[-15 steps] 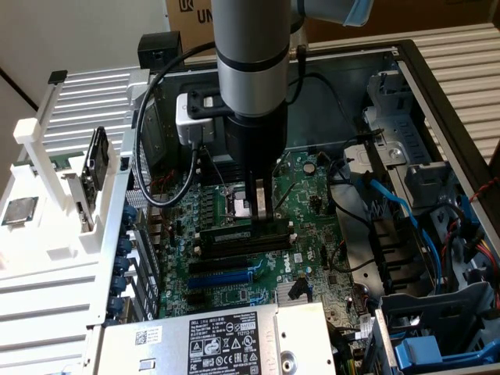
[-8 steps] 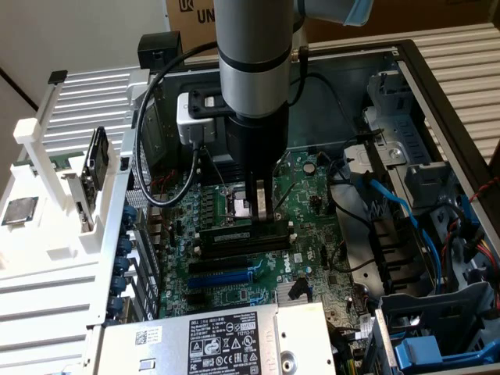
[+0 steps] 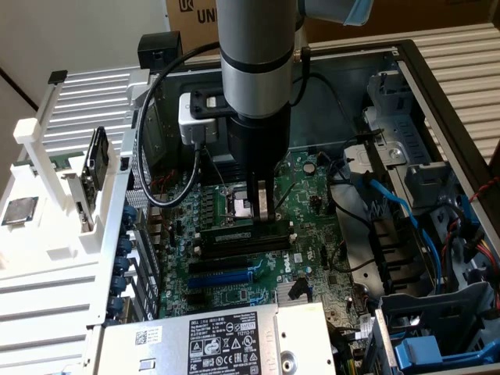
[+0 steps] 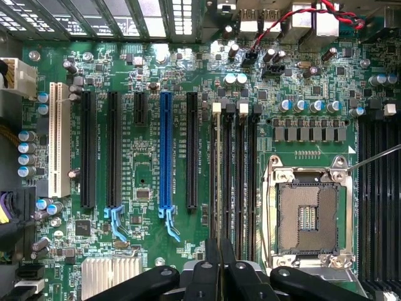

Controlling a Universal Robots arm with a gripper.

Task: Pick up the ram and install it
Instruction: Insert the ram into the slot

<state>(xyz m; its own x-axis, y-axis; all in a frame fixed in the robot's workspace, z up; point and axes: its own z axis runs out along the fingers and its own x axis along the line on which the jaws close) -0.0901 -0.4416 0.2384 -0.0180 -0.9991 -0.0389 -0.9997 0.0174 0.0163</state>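
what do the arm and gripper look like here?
Arm: thick silver-grey cylinder with a darker band, pale blue cap above, black wrist section. White camera box on its side with a looping black cable. Gripper: slim and metallic at the tip, black linkages in the wrist view.

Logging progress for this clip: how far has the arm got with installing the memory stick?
Done: pick-up, apparently; the long, thin green circuit-board ram stick stands at the black plastic memory slots beside the square metal processor socket. In hand: the gripper, low at the slots, appears shut on the ram stick. Left: seating unconfirmed; whether the white end clips have latched cannot be told.
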